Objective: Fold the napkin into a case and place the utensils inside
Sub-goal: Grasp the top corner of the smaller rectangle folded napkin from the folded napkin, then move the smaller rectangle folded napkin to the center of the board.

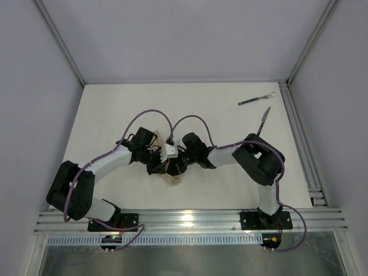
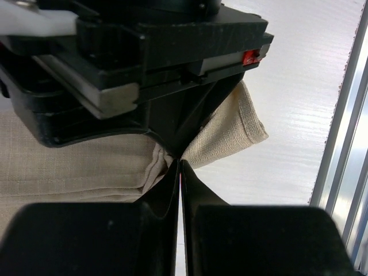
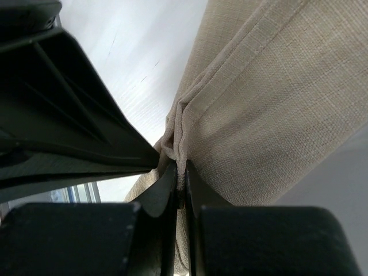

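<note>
The beige napkin [image 1: 174, 180] is bunched and folded under both grippers at the table's front centre; only a strip behind them and a small corner in front show from above. My left gripper [image 2: 180, 163] is shut, its tips pinching the napkin's folded edge [image 2: 69, 167]. My right gripper [image 3: 181, 168] is shut on a hemmed fold of the napkin [image 3: 270, 103]. The two grippers meet tip to tip [image 1: 171, 170]. The fork [image 1: 255, 100] and the knife [image 1: 264, 121], both with dark green handles, lie at the far right of the table, apart from the napkin. No finished case shows.
An aluminium rail [image 1: 299, 138] runs along the table's right edge, close to the utensils, and another rail [image 1: 184, 218] along the front by the arm bases. Grey walls enclose the back and sides.
</note>
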Controlling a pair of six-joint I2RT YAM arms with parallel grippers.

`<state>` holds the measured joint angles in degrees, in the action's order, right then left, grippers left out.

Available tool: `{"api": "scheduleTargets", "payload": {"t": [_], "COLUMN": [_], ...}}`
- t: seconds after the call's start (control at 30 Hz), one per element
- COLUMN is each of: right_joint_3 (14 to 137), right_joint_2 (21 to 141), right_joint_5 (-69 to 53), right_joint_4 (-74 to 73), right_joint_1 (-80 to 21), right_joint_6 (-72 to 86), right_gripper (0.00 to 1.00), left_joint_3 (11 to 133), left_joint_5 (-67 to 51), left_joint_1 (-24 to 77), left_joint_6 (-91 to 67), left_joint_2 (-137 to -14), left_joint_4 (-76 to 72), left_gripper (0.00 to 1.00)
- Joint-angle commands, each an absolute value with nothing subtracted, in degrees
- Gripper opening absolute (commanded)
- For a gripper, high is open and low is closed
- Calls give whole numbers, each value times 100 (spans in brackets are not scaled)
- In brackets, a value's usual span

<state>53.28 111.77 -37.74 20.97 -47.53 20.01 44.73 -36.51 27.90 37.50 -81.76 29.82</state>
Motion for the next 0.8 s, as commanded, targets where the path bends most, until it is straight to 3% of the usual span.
{"api": "scheduleTargets", "payload": {"t": [0.0,0.3,0.37,0.4,0.47,0.6,0.77], "right_joint_3": [5177,5124,5098,5098,5115,5098,5080], "right_joint_2": [10907,10916,10925,10960,11013,11030,10995], "right_joint_5": [-4236,-4430,-4342,-4246,-4201,-4122,-4034], "right_joint_4": [1820,1573,1521,1477,1406,1424,1380], "right_joint_1": [-4869,-5141,-5150,-5150,-5150,-5150,-5150], "right_joint_6": [1662,1257,1213,1187,1143,1143,1064], "right_gripper": [4,4,4,4,4,4,4], "left_joint_3": [4456,4403,4473,4526,4631,5096,5370], "left_joint_5": [-3569,-3550,-3559,-3603,-3787,-4315,-3764], "left_joint_1": [2733,2733,2733,2725,2672,1805,880], "left_joint_6": [3902,4174,4263,4263,4228,4184,3790], "left_joint_2": [-8121,-8033,-8042,-8042,-7998,-7788,-7901], "left_joint_4": [2909,3497,3769,3875,4208,4894,5002], "left_gripper": [0,0,8,23,33,35,37]}}
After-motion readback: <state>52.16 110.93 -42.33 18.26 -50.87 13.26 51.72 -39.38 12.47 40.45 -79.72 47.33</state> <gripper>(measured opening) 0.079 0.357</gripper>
